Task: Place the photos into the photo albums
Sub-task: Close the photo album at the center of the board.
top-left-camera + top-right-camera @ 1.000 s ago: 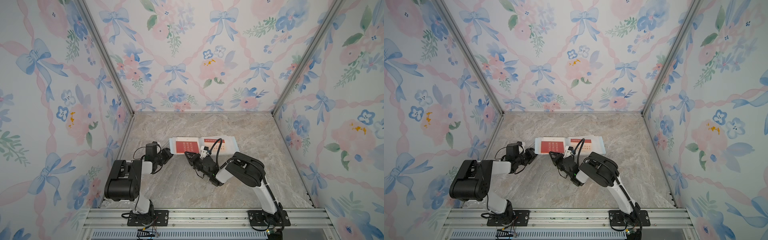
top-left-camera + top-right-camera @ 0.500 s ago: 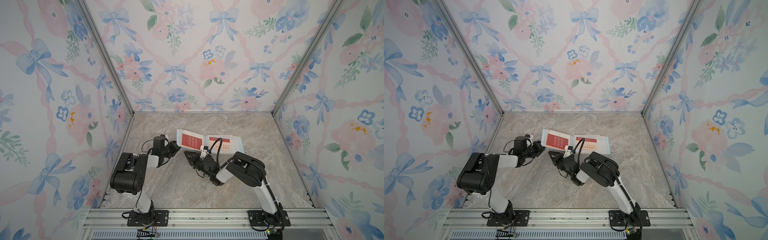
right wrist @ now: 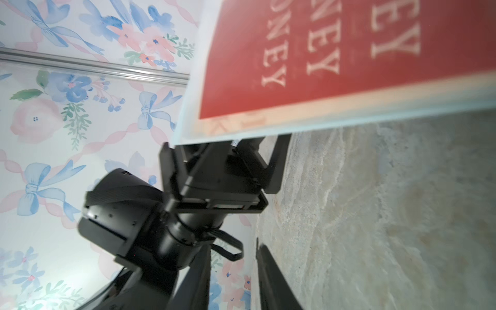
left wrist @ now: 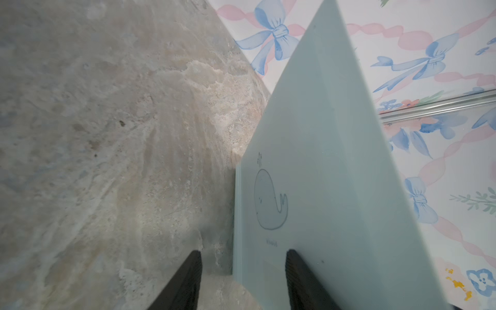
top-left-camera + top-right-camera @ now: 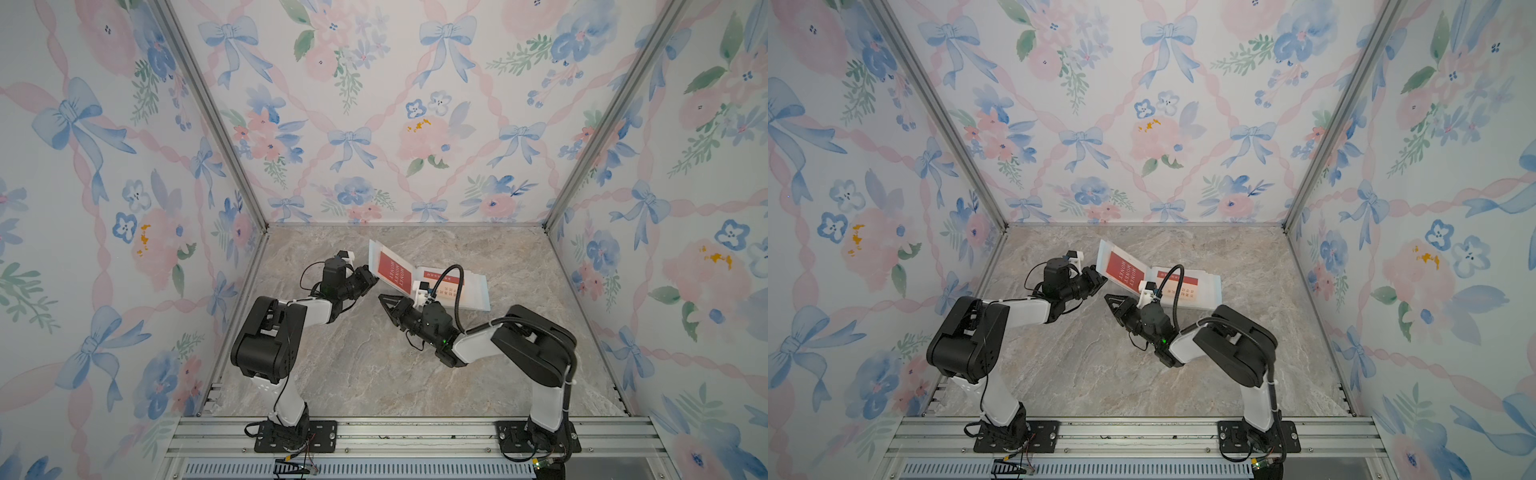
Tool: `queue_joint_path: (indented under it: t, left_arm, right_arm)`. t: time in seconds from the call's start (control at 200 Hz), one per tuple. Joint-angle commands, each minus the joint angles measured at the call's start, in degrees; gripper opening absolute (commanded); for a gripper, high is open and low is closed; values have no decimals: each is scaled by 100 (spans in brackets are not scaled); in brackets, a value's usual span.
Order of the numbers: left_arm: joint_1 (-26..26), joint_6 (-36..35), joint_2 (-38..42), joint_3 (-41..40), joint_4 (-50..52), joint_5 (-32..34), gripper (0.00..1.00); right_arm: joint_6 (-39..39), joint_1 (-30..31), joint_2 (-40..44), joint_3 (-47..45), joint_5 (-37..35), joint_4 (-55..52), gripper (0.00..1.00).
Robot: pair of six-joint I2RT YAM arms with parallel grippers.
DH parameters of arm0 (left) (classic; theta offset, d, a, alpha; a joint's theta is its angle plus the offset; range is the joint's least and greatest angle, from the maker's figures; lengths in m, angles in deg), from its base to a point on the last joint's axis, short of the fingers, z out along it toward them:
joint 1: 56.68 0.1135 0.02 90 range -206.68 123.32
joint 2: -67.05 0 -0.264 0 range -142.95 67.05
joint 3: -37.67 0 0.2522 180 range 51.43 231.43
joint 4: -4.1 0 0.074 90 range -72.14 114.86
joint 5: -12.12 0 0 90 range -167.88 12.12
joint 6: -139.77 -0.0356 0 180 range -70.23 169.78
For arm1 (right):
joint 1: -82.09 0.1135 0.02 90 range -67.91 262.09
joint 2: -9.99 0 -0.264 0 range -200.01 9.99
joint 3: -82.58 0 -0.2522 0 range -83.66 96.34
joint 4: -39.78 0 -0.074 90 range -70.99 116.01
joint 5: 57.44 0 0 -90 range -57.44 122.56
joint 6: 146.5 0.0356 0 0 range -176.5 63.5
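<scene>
Left tool [image 5: 371, 279]: its 2 fingers stand apart, not clamped. In the left wrist view, 1 finger [image 4: 303, 279] lies against the outer face of the photo album [image 5: 473, 289] cover. The other is clear of the cover's edge, with bare tabletop [image 5: 353, 365] showing between. The cover's edge sits inside the gap. A line-drawn whale [image 4: 269, 201] shows on that pale blue outer face.

Right tool [image 5: 385, 302]: fingers parted, nothing between them. The right wrist view shows only open space in the gap. It sits low over the tabletop, just in front of the raised leaf's near edge, and points toward the left tool. The 2 tools are near each other, not touching.

Photo album: open, around the middle of the tabletop, toward the back wall. Its left leaf is raised and tilted, meeting the left tool at its outer edge. The right half lies flat on the tabletop.

Red photo [image 5: 392, 268]: flat on the inner face of the raised leaf, inside a pale margin. White "MONEY" lettering reads in both top views.

Cream photo [image 5: 442, 284]: on the flat right page, with red print, partly crossed by the right arm's black cable [image 5: 455, 270].
</scene>
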Motion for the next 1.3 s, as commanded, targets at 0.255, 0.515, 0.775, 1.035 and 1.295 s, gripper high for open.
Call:
queue_joint_path:
  t: [0.255,0.515,0.775,1.035,1.295]
  left_arm:
    - [-461,-9,-104,553,-202,200,54]
    - [-990,51,-478,988,-202,287,54]
    - [-1625,105,-1146,1661,-202,380,54]
    - [-2042,184,-1909,2355,-202,436,55]
    - [-1970,158,-1852,2347,-153,511,56]
  right_arm:
    - [-2182,-2044,1916,-155,763,-3983,33]
    - [-2703,-3819,2282,-341,1208,-4780,35]
    - [-2858,-4784,2346,-427,1780,-4869,35]
    - [-3174,-5329,2631,-388,2113,-5297,36]
    - [-3369,-5443,2642,-313,2131,-5365,36]
